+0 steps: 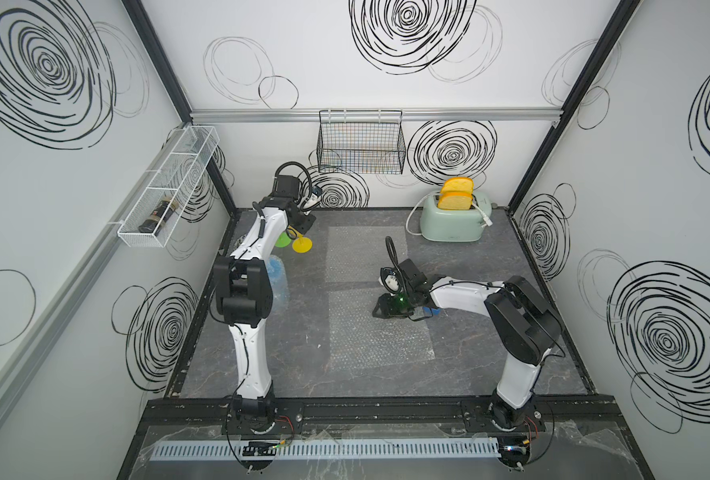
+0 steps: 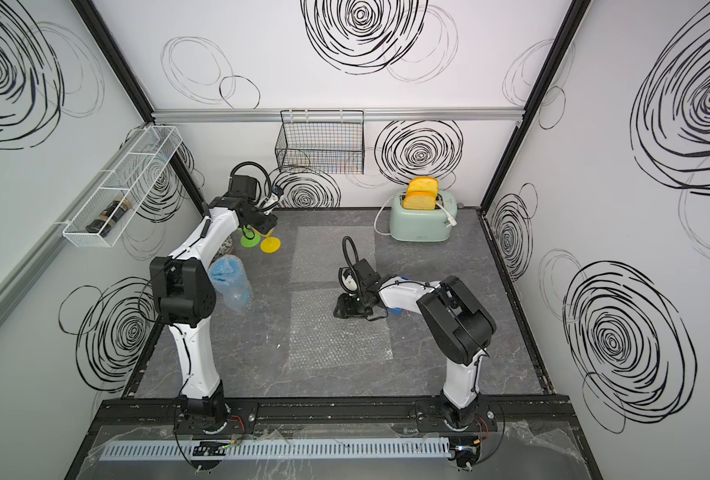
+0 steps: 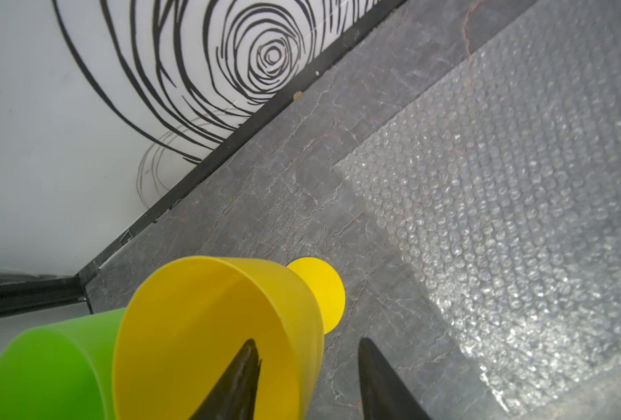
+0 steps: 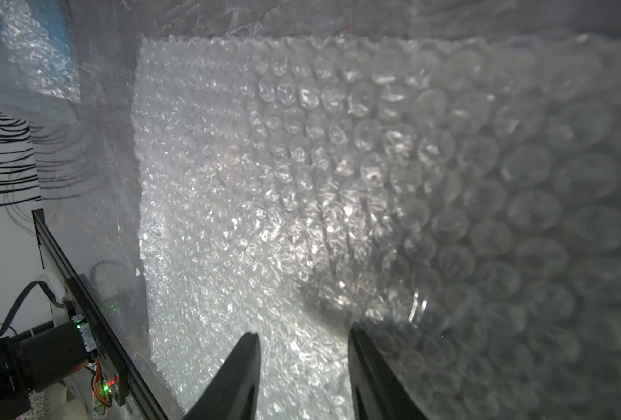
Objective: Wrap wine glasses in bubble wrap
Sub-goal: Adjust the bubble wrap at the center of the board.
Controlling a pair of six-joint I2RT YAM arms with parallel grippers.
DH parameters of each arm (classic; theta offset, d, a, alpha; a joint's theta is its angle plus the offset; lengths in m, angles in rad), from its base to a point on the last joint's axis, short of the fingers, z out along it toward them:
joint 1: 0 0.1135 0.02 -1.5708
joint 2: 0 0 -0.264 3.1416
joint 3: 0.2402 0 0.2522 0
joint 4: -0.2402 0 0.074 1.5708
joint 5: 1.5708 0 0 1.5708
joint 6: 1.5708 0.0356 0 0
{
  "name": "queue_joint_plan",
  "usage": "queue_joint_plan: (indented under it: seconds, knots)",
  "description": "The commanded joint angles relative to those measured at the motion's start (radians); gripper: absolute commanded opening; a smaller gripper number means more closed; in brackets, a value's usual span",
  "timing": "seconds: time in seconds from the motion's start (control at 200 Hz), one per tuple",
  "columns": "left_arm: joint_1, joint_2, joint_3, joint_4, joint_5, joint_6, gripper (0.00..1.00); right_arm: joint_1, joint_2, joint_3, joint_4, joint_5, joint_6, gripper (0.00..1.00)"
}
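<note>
Yellow goblet [image 3: 207, 327]: upright at the far left corner, clear of both sheets, with the green goblet [image 3: 54, 367] just beside it. The left gripper [image 3: 307, 341] has its fingers apart, one inside the cup and one outside, and no pinch on the wall shows. Hazard: a rim-only hold on thin plastic may let the goblet swing or slip on the lift, tipping the green goblet or rucking the far sheet [image 3: 501, 203]. Right gripper [image 4: 303, 332]: low at the near sheet [image 1: 378, 336], fingers apart, sheet spread below its lens. Whether it holds the sheet cannot be told, and a tug could drag the sheet askew.
</note>
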Motion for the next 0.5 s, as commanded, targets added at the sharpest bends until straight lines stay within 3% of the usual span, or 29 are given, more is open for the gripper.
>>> queue_joint_plan:
  seconds: [0.0, 0.2, 0.23, 0.245, 0.255, 0.275, 0.41, 0.495]
  knots:
    - [0.010, 0.011, 0.033, -0.039, 0.053, 0.011, 0.36, 0.007, -0.026, -0.008, 0.037, 0.019, 0.062, 0.45]
    - [0.002, -0.009, 0.035, -0.084, 0.104, 0.004, 0.09, -0.001, -0.217, 0.015, -0.060, 0.091, 0.009, 0.57]
    - [-0.002, -0.018, 0.032, -0.089, 0.111, 0.004, 0.05, -0.008, -0.256, 0.020, -0.091, 0.114, -0.010, 0.72]
    - [-0.003, -0.024, 0.032, -0.093, 0.114, 0.004, 0.05, -0.012, -0.273, 0.021, -0.105, 0.122, -0.019, 0.93]
    - [-0.004, -0.028, 0.032, -0.095, 0.117, 0.005, 0.05, -0.015, -0.289, 0.023, -0.114, 0.129, -0.026, 1.00]
    - [-0.008, -0.036, 0.031, -0.101, 0.123, 0.008, 0.00, -0.022, -0.314, 0.024, -0.134, 0.143, -0.040, 0.98]
    - [-0.038, -0.126, 0.021, -0.137, 0.153, 0.023, 0.00, -0.087, -0.518, 0.000, -0.220, 0.231, -0.163, 0.97]
    - [-0.056, -0.208, -0.014, -0.144, 0.216, 0.006, 0.00, -0.126, -0.663, -0.083, -0.181, 0.296, -0.205, 0.97]
